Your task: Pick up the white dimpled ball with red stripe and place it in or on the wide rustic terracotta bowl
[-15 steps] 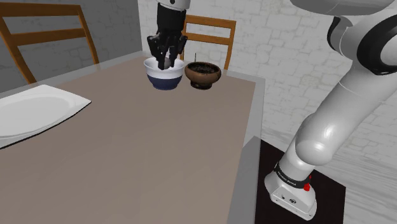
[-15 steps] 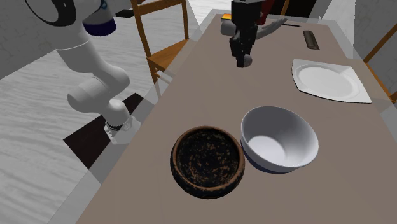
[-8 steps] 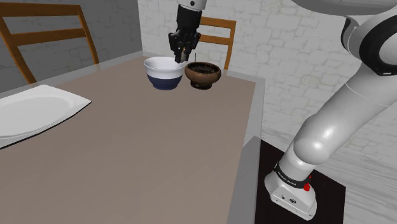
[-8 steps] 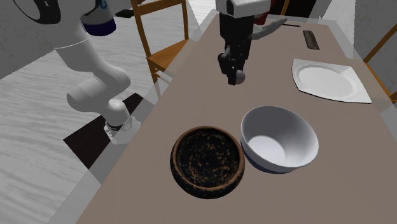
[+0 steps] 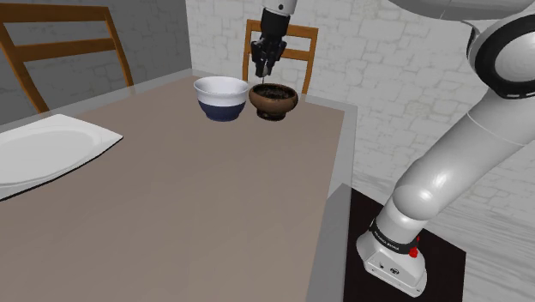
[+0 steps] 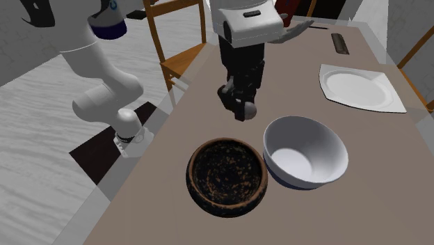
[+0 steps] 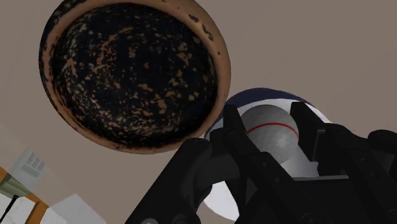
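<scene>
We see the tool (image 6: 239,106) pinching the ball (image 7: 270,130) between its two black fingers. The ball looks round and pale grey-white, with one thin red stripe curving across it. In the second exterior view it hangs at the frame's centre, over the counter (image 6: 387,182), just above the brown bowl (image 6: 226,177) with its dark, speckled inside. A white bowl (image 6: 306,153) sits at centre right.
</scene>
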{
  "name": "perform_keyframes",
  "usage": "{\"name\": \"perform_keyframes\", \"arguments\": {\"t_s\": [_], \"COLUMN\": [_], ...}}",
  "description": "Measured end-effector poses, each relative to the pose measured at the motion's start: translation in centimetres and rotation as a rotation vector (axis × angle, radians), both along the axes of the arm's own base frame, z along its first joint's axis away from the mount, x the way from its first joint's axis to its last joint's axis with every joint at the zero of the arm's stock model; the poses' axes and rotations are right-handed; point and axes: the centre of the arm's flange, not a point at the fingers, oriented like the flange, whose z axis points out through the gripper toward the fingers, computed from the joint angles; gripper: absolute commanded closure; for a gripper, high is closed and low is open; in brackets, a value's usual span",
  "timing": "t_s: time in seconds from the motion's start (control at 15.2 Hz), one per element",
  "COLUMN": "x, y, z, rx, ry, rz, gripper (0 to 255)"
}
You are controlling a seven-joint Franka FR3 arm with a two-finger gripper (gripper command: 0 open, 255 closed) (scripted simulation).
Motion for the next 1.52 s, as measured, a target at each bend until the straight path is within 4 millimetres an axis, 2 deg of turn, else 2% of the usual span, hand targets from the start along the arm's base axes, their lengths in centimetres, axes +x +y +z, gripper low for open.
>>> {"name": "perform_keyframes", "arguments": {"t_s": [0.4,0.53,0.73,1.32,1.52], "x": [1.6,2.0,2.3,2.2,2.2], "y": [-7.8,-9.4,-10.0,-10.0,-10.0], "z": [0.0,0.0,-1.6,-6.4,-7.0], "rx": [0.000,0.000,0.000,0.000,0.000], "ry": [0.000,0.000,0.000,0.000,0.000], "rz": [0.000,0.000,0.001,0.002,0.002], "gripper": [255,255,255,255,255]}}
